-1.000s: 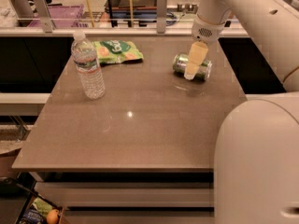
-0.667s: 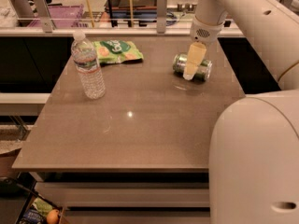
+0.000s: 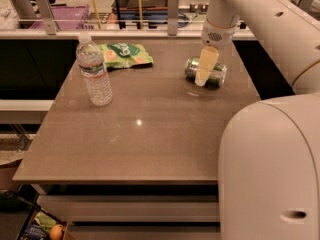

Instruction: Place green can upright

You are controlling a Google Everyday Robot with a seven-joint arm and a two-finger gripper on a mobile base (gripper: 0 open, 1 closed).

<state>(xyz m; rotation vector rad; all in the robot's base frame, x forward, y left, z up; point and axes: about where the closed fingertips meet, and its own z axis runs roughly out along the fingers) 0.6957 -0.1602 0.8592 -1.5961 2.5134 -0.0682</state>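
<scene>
The green can [image 3: 217,76] lies on its side on the brown table [image 3: 150,134], at the far right part of it. It is shiny light green with silver ends. My gripper [image 3: 203,76] hangs from the white arm straight down over the can and hides the can's middle. Its tip is down at the can's level, close to the table top. I cannot tell whether it touches the can.
A clear plastic water bottle [image 3: 94,70] stands upright at the left. A flat green snack bag [image 3: 125,55] lies at the far edge. A railing with posts [image 3: 172,6] runs behind the table. My white robot body [image 3: 270,169] fills the lower right.
</scene>
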